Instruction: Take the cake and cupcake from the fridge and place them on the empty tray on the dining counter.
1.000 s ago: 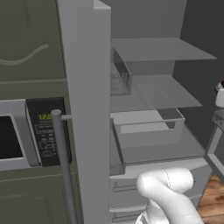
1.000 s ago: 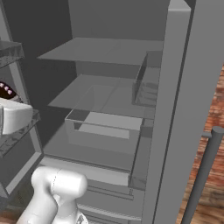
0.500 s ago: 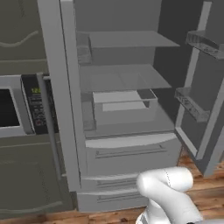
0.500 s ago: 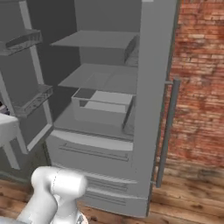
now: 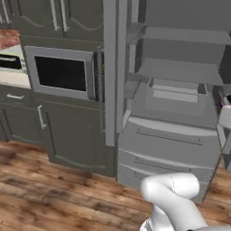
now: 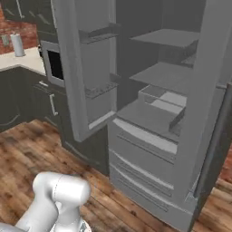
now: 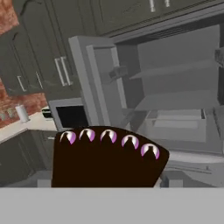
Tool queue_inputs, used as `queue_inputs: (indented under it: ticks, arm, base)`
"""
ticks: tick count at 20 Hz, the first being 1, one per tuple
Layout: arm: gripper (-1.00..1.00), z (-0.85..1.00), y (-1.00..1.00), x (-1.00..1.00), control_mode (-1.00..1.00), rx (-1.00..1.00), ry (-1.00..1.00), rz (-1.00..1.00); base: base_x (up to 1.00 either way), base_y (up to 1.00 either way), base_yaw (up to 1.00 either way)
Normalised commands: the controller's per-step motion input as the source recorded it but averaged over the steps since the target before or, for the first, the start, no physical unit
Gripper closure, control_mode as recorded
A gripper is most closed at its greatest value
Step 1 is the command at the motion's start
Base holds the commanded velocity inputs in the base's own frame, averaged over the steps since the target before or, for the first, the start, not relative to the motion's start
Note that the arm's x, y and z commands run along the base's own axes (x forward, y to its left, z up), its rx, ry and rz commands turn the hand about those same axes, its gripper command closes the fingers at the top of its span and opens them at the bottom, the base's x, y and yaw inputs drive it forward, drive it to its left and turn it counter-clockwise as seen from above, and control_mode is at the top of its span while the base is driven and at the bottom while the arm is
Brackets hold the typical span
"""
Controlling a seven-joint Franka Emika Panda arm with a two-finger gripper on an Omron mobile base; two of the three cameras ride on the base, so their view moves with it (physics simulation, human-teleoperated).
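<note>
The hand [image 5: 224, 115] is wide around the cake [image 7: 107, 159], which sits right in its grip with the dark top up close, and the open fridge [image 7: 175, 87] is just ahead, so I think the tray lies the other way.

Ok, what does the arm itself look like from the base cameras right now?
The arm is smooth, glossy white: thick rounded tubular links meeting at a bulbous joint. No cables are visible on it in either base view, just a black marking low down.
</note>
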Motion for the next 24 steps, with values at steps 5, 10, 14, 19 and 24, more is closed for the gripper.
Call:
queue_inputs:
  ticks: [5, 10, 14, 19, 24]
  arm:
    - [1.00, 0.00, 0.00, 0.00, 1.00, 0.00, 0.00, 0.00]
    - [1.00, 0.00, 0.00, 0.00, 1.00, 0.00, 0.00, 0.00]
    - [1.00, 0.00, 0.00, 0.00, 1.00, 0.00, 0.00, 0.00]
    - [1.00, 0.00, 0.00, 0.00, 1.00, 0.00, 0.00, 0.00]
    - [1.00, 0.00, 0.00, 0.00, 1.00, 0.00, 0.00, 0.00]
  base:
    - [-0.42, -0.14, 0.94]
    - [-0.96, -0.92, 0.59]
    - [-1.00, -0.63, 0.36]
    - [-1.00, 0.09, 0.25]
    - [-1.00, 0.79, 0.23]
